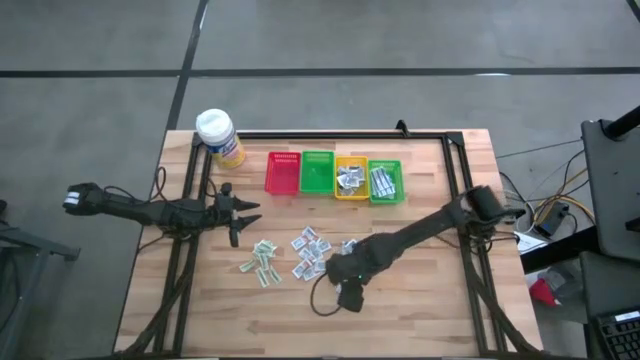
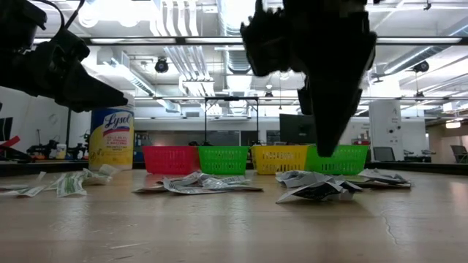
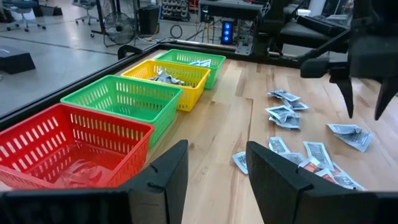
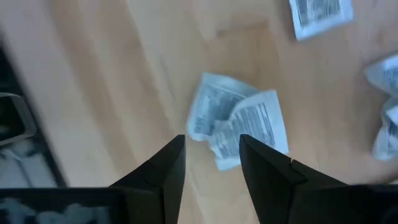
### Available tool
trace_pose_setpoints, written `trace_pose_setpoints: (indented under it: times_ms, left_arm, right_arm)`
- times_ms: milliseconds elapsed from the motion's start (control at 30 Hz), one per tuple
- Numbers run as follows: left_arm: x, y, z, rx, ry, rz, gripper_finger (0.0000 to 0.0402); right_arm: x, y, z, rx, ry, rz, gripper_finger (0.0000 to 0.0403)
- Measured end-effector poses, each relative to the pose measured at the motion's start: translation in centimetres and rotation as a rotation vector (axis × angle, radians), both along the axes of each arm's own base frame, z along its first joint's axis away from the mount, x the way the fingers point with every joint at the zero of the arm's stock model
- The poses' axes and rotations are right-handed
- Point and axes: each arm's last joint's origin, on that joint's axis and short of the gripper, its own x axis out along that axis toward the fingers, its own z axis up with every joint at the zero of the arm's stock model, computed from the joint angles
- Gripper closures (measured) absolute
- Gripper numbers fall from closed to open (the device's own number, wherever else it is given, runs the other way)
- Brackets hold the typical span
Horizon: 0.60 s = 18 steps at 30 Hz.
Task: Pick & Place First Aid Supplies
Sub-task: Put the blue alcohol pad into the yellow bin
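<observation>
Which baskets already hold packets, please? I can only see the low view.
Observer: The yellow basket and the green basket at the right end hold packets; the red basket and the green basket beside it look empty.
Operator: Is the right tool carrying anything?
Observer: No. The right tool is open and empty, above two overlapping packets lying on the table.
Operator: And the left tool?
Observer: The left tool is open and empty, near the red basket.
</observation>
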Motion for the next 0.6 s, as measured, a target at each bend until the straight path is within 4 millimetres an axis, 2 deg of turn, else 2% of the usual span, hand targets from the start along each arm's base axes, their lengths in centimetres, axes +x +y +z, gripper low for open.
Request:
trace_pose_setpoints:
  times_ms: [167,367,600]
  left_arm:
    - [0.0,0.0,-0.1,0.007,0.011,-0.002,0.0243]
    - [-0.1,0.0,-0.2,0.011,0.028,-0.002,0.0243]
    - [-0.1,0.0,-0.4,0.012,0.041,-0.002,0.0243]
  right_arm:
    - [1.8,0.6,-0.5,-0.048,0.122,0.011,0.0249]
    - [3.9,1.4,-0.3,-0.041,0.099,0.018,0.0247]
    - [4.0,1.3,0.4,-0.09,0.112,-0.034,0.0263]
